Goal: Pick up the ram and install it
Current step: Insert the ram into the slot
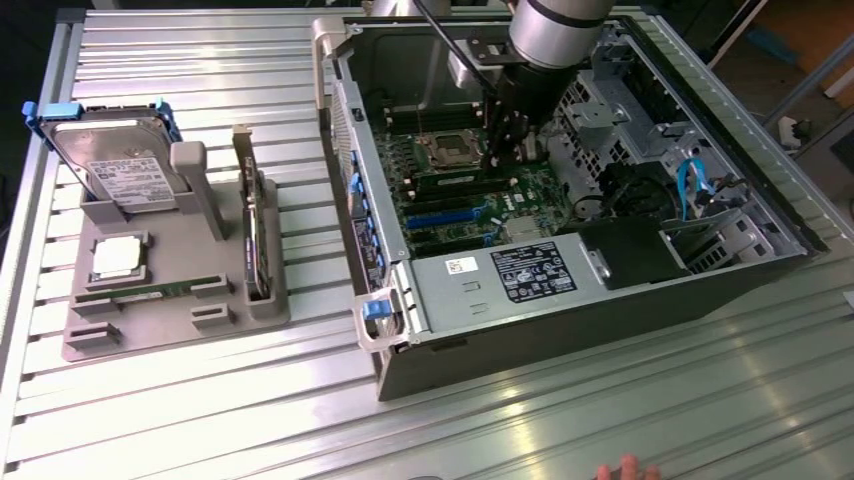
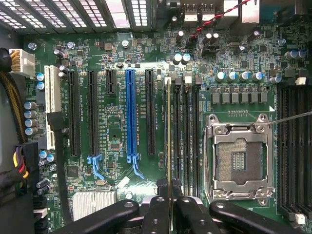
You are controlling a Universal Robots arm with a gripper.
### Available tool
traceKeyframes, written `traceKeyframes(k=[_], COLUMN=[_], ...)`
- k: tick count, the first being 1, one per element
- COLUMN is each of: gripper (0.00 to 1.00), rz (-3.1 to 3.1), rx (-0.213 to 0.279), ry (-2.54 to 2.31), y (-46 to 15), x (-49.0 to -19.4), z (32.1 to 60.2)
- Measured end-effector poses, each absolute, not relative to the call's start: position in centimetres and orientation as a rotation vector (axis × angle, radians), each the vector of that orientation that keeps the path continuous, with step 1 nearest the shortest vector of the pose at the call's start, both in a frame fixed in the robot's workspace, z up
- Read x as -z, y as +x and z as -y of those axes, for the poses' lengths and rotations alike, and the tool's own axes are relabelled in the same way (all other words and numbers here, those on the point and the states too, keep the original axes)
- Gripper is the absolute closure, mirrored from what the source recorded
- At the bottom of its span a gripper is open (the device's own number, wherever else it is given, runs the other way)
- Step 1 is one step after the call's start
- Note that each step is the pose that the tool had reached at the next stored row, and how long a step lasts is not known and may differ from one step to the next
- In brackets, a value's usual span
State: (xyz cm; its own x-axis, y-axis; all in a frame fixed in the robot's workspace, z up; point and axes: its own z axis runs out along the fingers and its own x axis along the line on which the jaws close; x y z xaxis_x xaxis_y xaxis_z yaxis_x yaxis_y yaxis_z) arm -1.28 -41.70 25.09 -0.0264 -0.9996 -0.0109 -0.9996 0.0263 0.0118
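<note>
We see a ribbed aluminium table carrying the open dark steel case, with the green motherboard flat inside. A grey plastic holder sits on the exterior view's left. The gripper is down in the case, black fingers pinched narrow on the ram — thin stick, edge-on, just by the long black slots beside the square metal socket.
</note>
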Motion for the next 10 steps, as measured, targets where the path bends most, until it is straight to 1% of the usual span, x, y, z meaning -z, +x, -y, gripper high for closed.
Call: traceKeyframes(k=[10], gripper=[0.88], rz=[2.250], rx=[0.025], ry=[2.192], y=[-1.28], x=[-24.66], z=[41.70])
